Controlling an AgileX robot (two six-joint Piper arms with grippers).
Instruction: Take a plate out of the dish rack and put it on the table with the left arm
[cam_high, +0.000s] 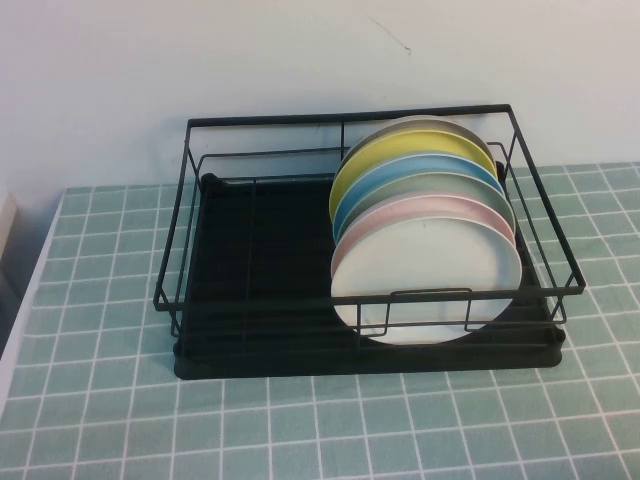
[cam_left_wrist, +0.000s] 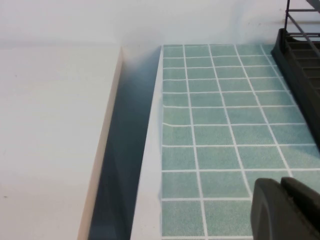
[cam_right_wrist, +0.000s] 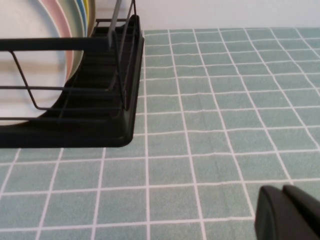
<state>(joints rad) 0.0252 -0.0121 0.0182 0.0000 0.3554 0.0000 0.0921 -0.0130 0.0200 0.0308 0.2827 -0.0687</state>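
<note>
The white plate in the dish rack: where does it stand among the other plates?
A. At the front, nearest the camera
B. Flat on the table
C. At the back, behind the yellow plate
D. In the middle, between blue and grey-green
A: in the high view the white plate stands first in the row, before the pink plate.

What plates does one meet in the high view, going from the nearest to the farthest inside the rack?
In the dish rack: white plate → pink plate → grey-green plate → blue plate → yellow plate → grey plate. Neither gripper shows in this view.
</note>
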